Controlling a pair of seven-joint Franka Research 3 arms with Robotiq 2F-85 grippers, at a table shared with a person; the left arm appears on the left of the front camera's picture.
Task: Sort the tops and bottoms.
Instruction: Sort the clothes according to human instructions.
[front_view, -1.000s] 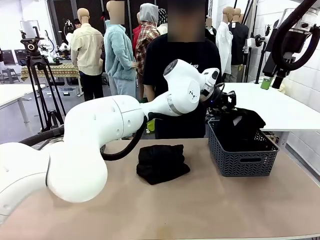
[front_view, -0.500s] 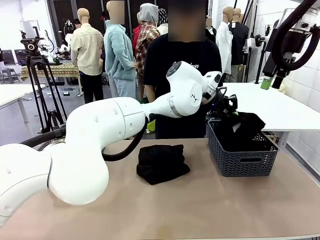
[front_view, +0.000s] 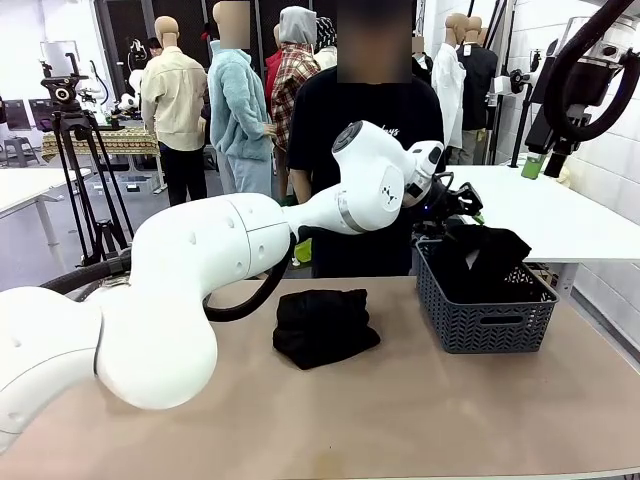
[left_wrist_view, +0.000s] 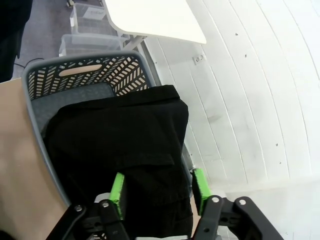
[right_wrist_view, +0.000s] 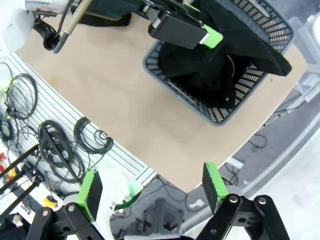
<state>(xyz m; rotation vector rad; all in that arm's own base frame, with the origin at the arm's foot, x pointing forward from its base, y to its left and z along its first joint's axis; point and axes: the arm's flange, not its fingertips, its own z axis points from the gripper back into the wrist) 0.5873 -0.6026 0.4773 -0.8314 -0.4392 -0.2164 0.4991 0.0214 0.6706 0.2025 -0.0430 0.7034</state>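
A black bottom (front_view: 487, 256) lies heaped in the grey basket (front_view: 490, 325) at the table's right, one corner draped over the far rim. My left gripper (front_view: 456, 206) hovers just above it. In the left wrist view the left gripper (left_wrist_view: 159, 192) is open, its green pads apart on either side of the black bottom (left_wrist_view: 125, 145) below, which rests in the basket (left_wrist_view: 34, 112). A second folded black bottom (front_view: 325, 326) lies mid-table. High above the table's right end, my right gripper (right_wrist_view: 152, 187) is open and holds nothing. The tops are out of view.
A person in a black T-shirt (front_view: 375, 130) stands at the far side behind the left arm. The white left arm (front_view: 220, 250) spans the table from the left. A white table (front_view: 560, 215) stands behind the basket. Bare tabletop (front_view: 400, 410) lies in front.
My left gripper's jaws have gone from shut to open over the basket. The black bottom has slipped out of them and settled lower in the basket. My right gripper has not moved.
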